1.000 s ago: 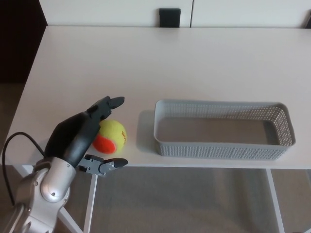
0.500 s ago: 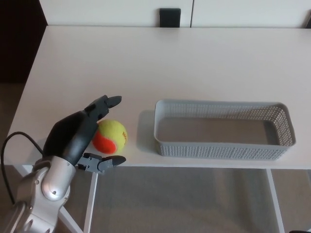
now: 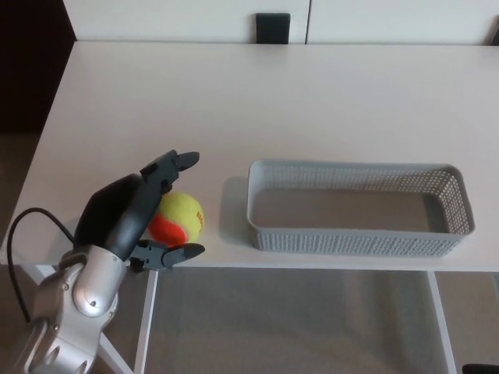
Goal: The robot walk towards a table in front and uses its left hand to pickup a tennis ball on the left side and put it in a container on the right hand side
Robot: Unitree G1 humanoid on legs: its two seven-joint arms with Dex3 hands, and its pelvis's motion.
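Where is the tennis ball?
Head view: the tennis ball sits near the front edge of the table, inside the open left hand, left of the basket.

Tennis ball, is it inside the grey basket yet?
No, the tennis ball lies on the table left of the empty basket, next to the left hand.

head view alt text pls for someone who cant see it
The robot's left hand reaches around a yellow and orange tennis ball near the front left edge of a white table, fingers apart either side of it. An empty grey container sits to the ball's right, not touching it.
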